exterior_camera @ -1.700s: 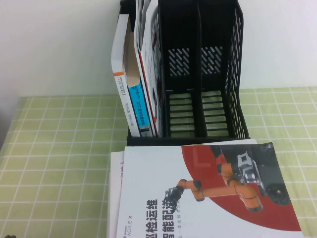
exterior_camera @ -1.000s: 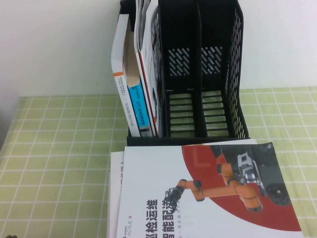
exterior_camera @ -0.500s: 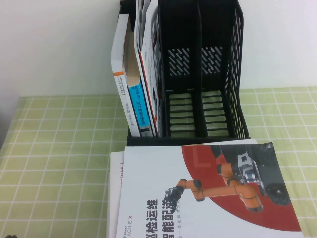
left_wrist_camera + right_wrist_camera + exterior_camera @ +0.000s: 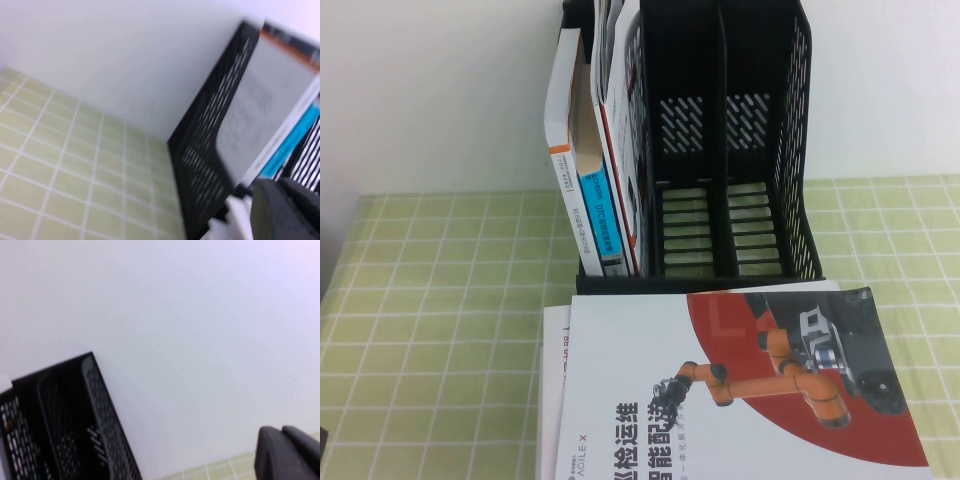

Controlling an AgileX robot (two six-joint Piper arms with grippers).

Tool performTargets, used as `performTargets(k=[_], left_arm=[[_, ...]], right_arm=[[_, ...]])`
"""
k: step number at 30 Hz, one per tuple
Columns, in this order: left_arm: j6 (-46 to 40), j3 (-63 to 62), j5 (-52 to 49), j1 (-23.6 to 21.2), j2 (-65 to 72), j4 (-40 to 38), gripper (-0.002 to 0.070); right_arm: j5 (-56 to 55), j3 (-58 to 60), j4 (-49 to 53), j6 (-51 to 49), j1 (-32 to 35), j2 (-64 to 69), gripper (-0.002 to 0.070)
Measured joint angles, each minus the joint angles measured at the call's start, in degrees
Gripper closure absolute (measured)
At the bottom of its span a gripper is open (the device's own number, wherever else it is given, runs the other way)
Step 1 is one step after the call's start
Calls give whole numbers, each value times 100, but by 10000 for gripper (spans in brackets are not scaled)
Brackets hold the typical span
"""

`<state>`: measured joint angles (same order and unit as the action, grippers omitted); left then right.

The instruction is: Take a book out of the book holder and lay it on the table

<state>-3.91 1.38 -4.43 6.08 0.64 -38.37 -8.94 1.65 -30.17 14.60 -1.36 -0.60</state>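
- Plain white wall fills the back of the scene, bare and evenly lit, meeting the table in a straight line.
- Light green cloth with a white grid covers the table, running flat to both edges of the high view.
- Standing against the wall, the black book holder rises tall, its two right-hand slots showing only the slatted floor and mesh back.
- On its left side, upright volumes are packed in: a thick white book with an orange mark on the spine, a blue-spined one beside it, and a thin white brochure with a red edge leaning against the first divider. That brochure is in the holder.
- Right in front of the holder, a booklet with an orange robot arm on red lies flat on the cloth, resting on another white sheet that peeks out at its left.
- Only a dark sliver of the left arm shows in the high view, at its lower left edge.
- Left gripper: a dark blurred shape in its wrist view, just beside the holder's mesh side and the books; I cannot tell how its jaws stand.
- Right gripper: seen in its wrist view against the wall, well away from the holder, jaws pressed together, nothing between them.
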Motion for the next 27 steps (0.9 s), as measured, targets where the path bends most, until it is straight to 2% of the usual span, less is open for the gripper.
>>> performTargets(k=[3,8,14,17,23,27], left_arm=[[21,0,249,0,0,-672,678],[137,0,719,0,0,-1094,678],[1239,0,2024,0,0,-1347,678],[1579,-242,2298,0,0,-852,678],[1750,-1390,2415,0,0,1052,678],[1763,-2241,2159,0,186,1968,678]], right_arm=[[-428,0,-194,-13,0,0,678],[-1062,0,-358,-112,0,0,678],[-1835,-25,-30,-569,0,0,678],[-1925,-344,314,-716,0,0,678],[-1962,-1606,1893,-954,0,46,678],[-1533,-2580,2802,-1524,0,614,678]])
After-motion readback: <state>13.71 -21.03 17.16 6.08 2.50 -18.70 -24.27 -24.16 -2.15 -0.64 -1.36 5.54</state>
